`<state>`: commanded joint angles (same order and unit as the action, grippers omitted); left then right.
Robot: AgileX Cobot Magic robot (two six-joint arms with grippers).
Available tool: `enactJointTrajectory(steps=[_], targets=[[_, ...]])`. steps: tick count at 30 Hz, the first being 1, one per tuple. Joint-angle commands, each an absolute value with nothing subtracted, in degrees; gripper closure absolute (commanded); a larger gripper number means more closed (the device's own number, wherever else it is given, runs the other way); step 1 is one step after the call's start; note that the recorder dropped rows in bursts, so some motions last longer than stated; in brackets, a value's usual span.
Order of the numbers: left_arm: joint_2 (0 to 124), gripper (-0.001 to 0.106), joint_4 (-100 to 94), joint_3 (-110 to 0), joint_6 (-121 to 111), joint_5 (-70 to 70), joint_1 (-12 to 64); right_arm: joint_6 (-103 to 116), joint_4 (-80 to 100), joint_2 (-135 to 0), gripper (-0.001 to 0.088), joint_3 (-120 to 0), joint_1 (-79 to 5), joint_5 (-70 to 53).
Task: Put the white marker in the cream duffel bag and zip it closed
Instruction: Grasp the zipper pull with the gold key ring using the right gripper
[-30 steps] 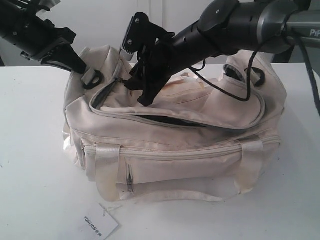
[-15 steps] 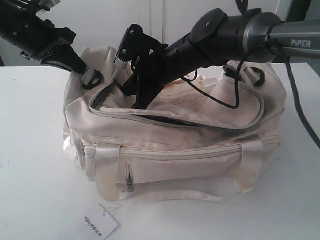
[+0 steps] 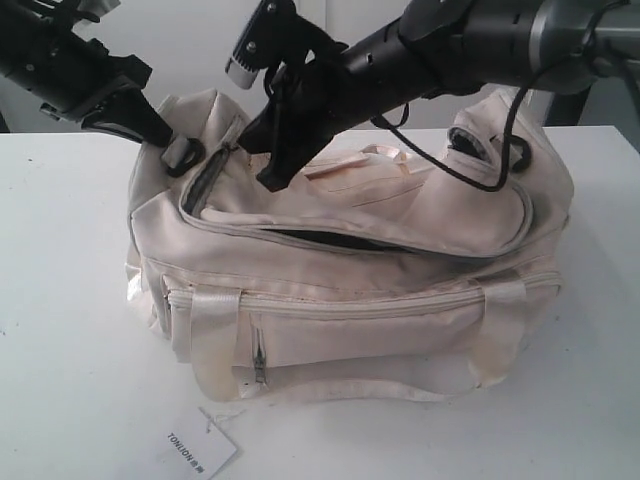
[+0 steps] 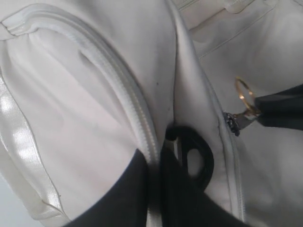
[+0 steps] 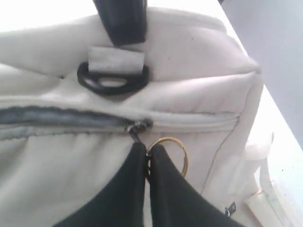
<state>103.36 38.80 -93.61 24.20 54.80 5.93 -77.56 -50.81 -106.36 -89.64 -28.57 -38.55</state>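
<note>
The cream duffel bag (image 3: 350,290) lies on the white table, its top zipper partly open on a dark lining (image 3: 330,238). My left gripper (image 3: 160,135) is shut on the webbing tab at the bag's left end, beside a black ring (image 4: 196,158). My right gripper (image 3: 270,180) reaches across to that same end. In the right wrist view its fingertips (image 5: 147,150) are shut on the zipper pull, with the gold ring (image 5: 182,153) sticking out beside them. The left wrist view shows the same ring (image 4: 244,92). The white marker is out of view.
A white "TONLION" tag (image 3: 200,452) lies on the table (image 3: 60,300) in front of the bag. Shiny webbing handles (image 3: 215,340) hang down the bag's front. A second black ring (image 3: 515,150) sits at the right end, under the right arm's cable.
My right gripper has shut on the zipper pull, and its wrist has risen a little above the bag's left end. My left gripper has kept its hold.
</note>
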Motion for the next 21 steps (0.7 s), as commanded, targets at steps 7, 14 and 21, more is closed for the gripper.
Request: enactJointTrajectory(steps=[7, 14, 21], targets=[[103.36, 0.105, 38.80, -90.21, 24.20, 51.98, 5.93, -70.04, -50.81, -105.72, 0.0868, -89.64, -28.57, -43.32], [103.36, 0.105, 38.90, -89.69, 24.20, 51.86, 5.93, -63.14, -50.81, -105.72, 0.0868, -89.64, -28.57, -48.59], [103.36, 0.105, 38.90, -89.69, 24.20, 51.38, 5.93, -56.71, -52.13, -105.72, 0.0868, -89.64, -28.57, -53.99]])
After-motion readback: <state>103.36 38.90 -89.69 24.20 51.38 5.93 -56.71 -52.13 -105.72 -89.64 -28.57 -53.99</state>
